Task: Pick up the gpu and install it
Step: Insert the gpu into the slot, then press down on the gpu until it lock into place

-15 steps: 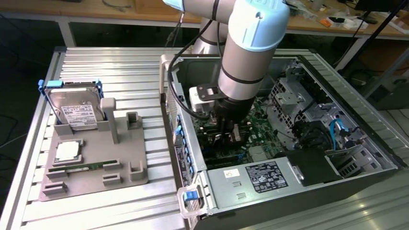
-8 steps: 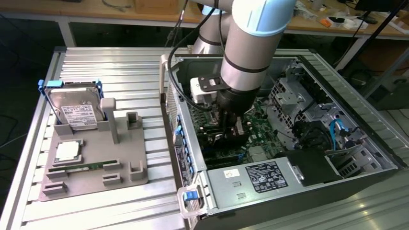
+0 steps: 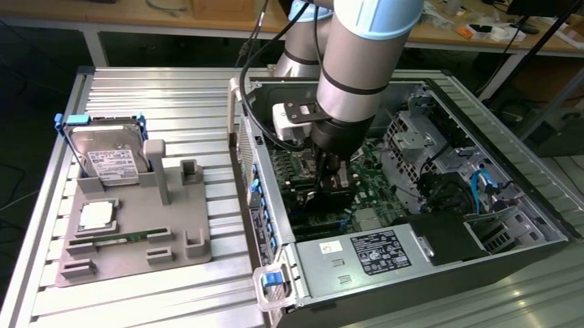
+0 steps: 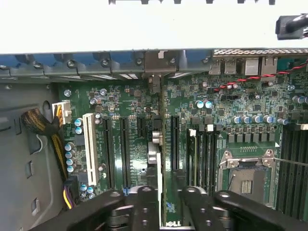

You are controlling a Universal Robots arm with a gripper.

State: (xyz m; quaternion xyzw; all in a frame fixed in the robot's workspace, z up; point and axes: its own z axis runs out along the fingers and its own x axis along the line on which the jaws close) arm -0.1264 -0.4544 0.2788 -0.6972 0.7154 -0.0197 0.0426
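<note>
The gripper (image 4: 159, 202) was closing on the gpu (image 4: 155, 159) edge-on over the green motherboard (image 4: 240, 106) inside the open computer case (image 3: 511, 157), centre frame, on a ribbed aluminium table (image 3: 164, 89); wooden workbenches (image 3: 137, 14) stood behind.

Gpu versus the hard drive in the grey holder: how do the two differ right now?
Place: the gpu is inside the computer case, over the motherboard at the gripper; the hard drive sits outside, propped in the grey holder. Look: the gpu shows a thin metallic edge; the hard drive is silver with a white label and blue frame. Both are flat, slim parts.
</note>
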